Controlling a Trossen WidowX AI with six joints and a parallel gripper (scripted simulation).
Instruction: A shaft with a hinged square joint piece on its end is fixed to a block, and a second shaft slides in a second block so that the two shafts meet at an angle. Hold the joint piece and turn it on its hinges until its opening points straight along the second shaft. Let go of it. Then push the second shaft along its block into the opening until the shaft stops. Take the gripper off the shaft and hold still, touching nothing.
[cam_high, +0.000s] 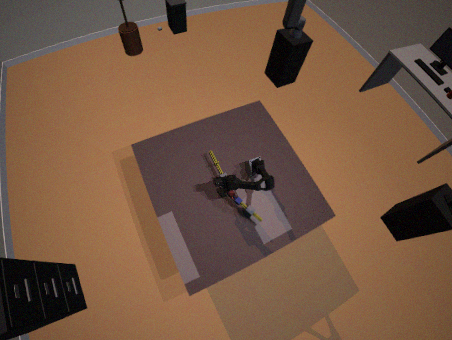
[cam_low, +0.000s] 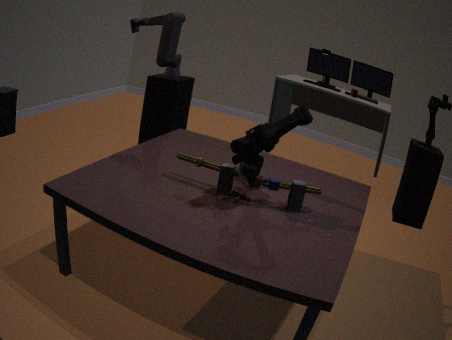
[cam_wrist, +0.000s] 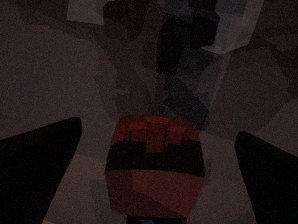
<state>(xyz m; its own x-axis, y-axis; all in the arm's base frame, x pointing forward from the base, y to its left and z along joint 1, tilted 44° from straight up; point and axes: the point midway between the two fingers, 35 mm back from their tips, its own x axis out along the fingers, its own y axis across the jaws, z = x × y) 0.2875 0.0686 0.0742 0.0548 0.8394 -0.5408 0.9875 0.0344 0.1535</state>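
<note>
The red joint piece (cam_high: 231, 193) (cam_low: 258, 181) (cam_wrist: 156, 192) sits beyond a blue part (cam_high: 238, 200) (cam_low: 274, 184) (cam_wrist: 147, 221) on the fixed yellow shaft (cam_high: 257, 218) (cam_low: 314, 190), which runs through a grey block (cam_low: 296, 196). The second yellow shaft (cam_high: 215, 161) (cam_low: 188, 159) runs through the other grey block (cam_low: 225, 181). Its inner end is hidden behind the arm. My gripper (cam_low: 251, 183) (cam_wrist: 160, 133) is wide open and empty; in the wrist view its fingers stand on either side of the red piece, with gaps. Whether the opening lines up with the second shaft is unclear.
The dark table (cam_high: 180, 145) (cam_low: 125, 210) carries both blocks. The black arm (cam_high: 250, 185) (cam_low: 280, 131) reaches over the joint area, close to the second shaft's block. A collar (cam_low: 200, 162) sits on the second shaft's outer part. The scene is dim, with strong shadows.
</note>
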